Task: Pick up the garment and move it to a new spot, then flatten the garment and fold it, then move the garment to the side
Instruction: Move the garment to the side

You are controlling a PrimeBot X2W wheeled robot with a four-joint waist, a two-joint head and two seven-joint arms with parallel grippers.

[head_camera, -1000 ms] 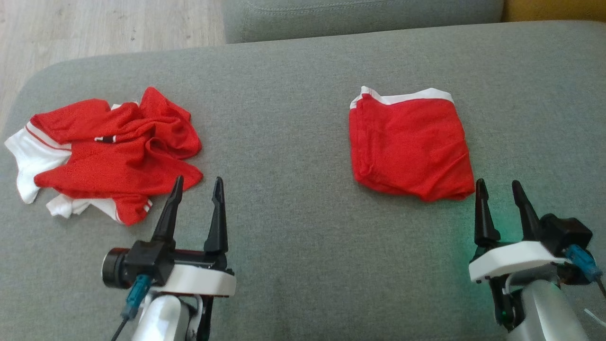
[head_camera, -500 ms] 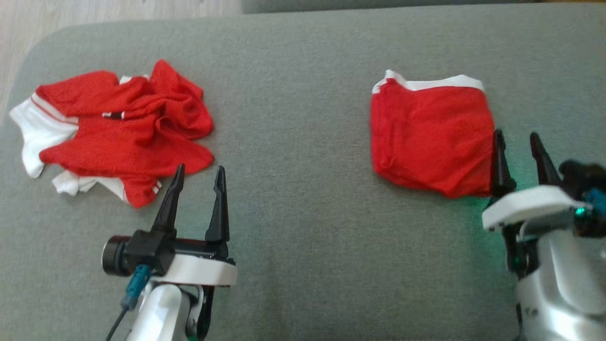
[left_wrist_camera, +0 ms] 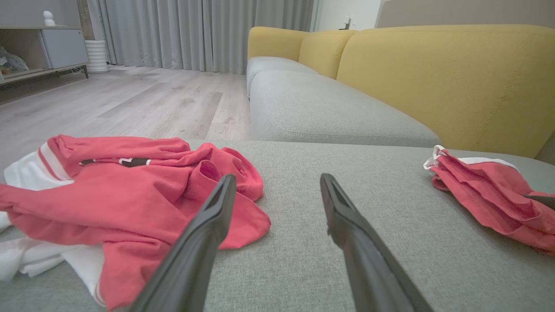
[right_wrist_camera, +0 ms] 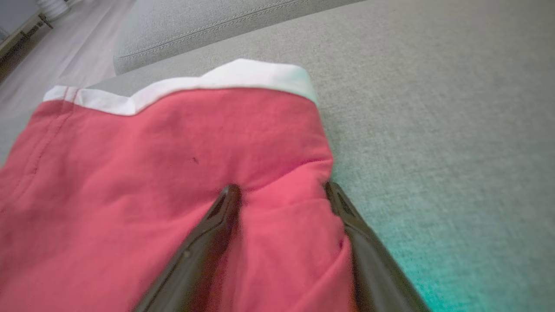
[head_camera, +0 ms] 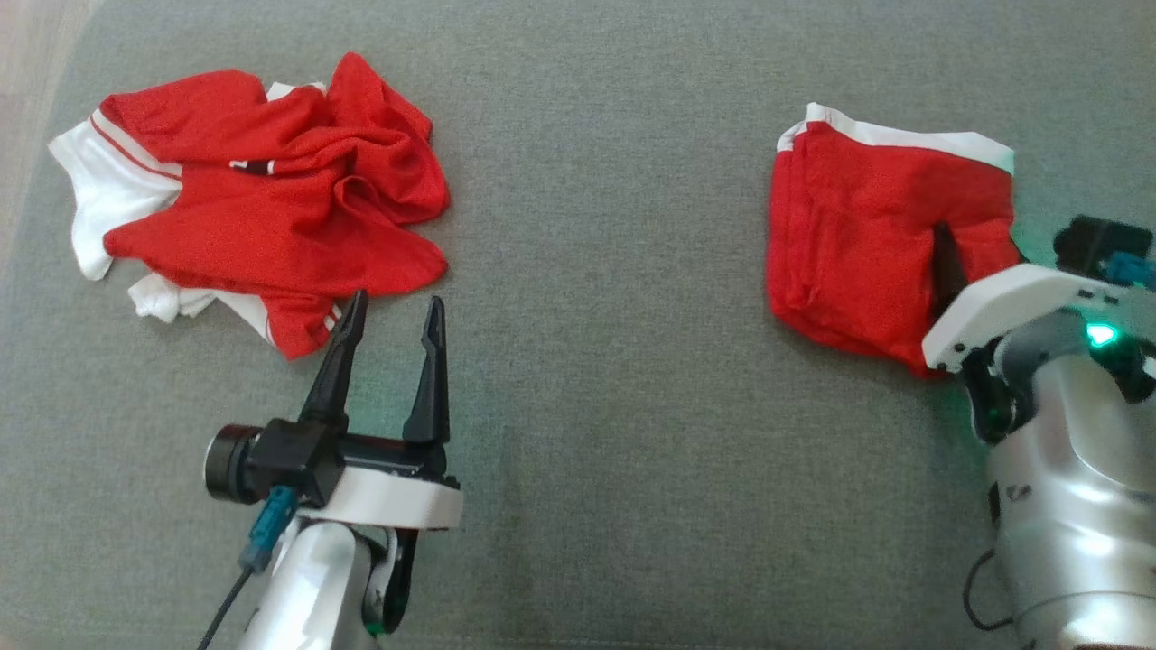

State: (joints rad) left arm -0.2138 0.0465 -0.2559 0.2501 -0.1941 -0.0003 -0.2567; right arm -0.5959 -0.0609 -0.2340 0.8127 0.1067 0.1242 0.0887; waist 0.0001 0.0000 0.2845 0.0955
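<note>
The right jaws stand wide astride the right edge of the folded garment, cloth bunched between them, likely poised to pinch and shift it aside. The left jaws, wide and empty, hover just short of the crumpled garment.

Living room: sofa, curtains.

soft even daylight, faint shadows; green glow (the right arm's lamp) tints the cushion; right wrist view blurred.
</note>
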